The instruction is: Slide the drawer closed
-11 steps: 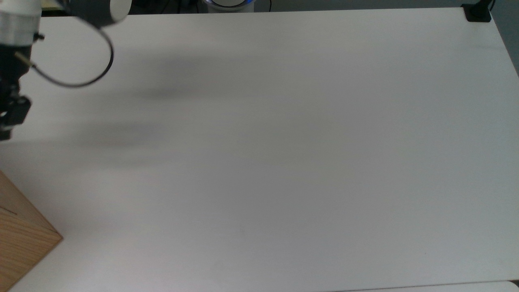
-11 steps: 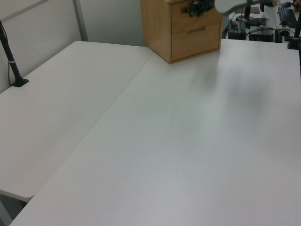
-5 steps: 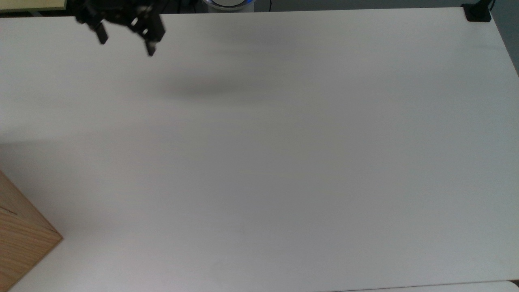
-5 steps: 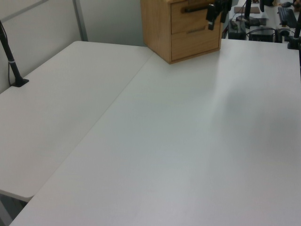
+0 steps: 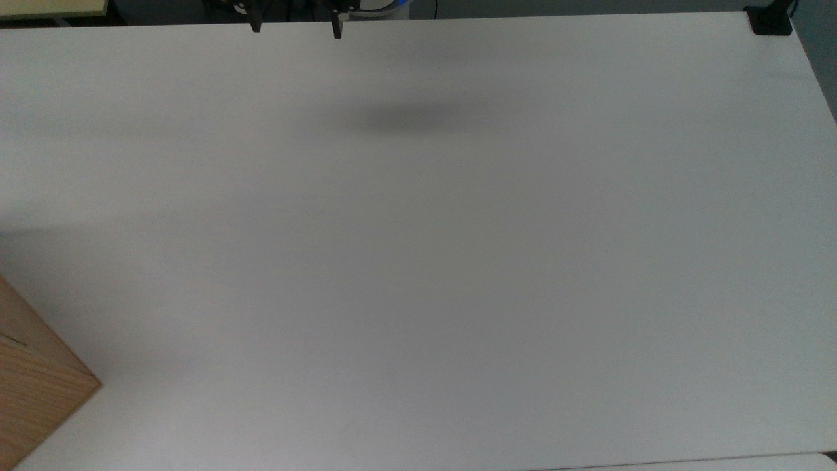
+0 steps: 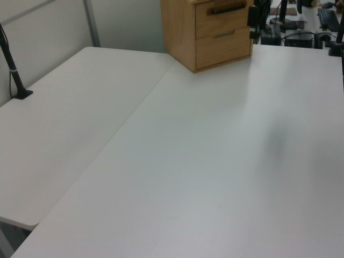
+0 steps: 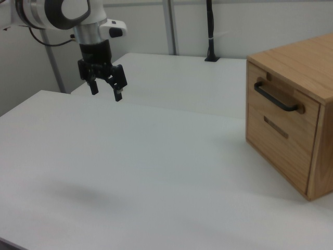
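Observation:
The drawer (image 7: pixel 283 94) is the upper front of a light oak cabinet (image 7: pixel 307 62) at the right view's right, and it carries a black bar handle (image 7: pixel 278 99). Its front panel lies about level with the cabinet face. In the left view the drawer (image 6: pixel 223 16) sits at the top edge, with the handle (image 6: pixel 228 8) free. My gripper (image 7: pixel 106 92) hangs open and empty above the white table, far from the cabinet at the right view's left. Its fingertips (image 5: pixel 255 26) poke in at the top view's top edge, and the gripper (image 6: pixel 257 21) appears just right of the cabinet in the left view.
A lower drawer (image 7: pixel 276 130) with a slot pull sits under the handled one. The cabinet's corner (image 5: pixel 33 386) juts in at the top view's lower left. The white table (image 5: pixel 458 261) is wide and bare. A black clamp post (image 6: pixel 13 70) stands at the left view's left.
The gripper has left the drawer's handle and swung away from the cabinet, rightwards along the top view's top edge. The handle now shows free.

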Tool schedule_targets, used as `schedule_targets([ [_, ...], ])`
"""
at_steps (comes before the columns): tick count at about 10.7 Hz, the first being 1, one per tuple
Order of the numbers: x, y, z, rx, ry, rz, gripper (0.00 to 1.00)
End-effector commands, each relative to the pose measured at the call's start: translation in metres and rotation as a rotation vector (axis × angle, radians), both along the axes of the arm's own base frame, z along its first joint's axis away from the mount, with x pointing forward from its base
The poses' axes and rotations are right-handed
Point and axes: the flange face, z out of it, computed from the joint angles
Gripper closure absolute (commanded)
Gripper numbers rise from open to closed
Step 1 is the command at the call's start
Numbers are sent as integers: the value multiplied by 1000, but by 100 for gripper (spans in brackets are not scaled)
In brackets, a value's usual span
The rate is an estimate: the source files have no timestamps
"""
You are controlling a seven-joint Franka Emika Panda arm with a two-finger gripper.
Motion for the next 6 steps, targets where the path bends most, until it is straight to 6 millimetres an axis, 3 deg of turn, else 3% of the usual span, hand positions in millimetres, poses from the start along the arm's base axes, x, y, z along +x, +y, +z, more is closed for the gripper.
schedule_targets([
  [1,-9,-3,-2,31,12,101,0],
  [6,-4,-15,-1,21,-1,91,0],
])
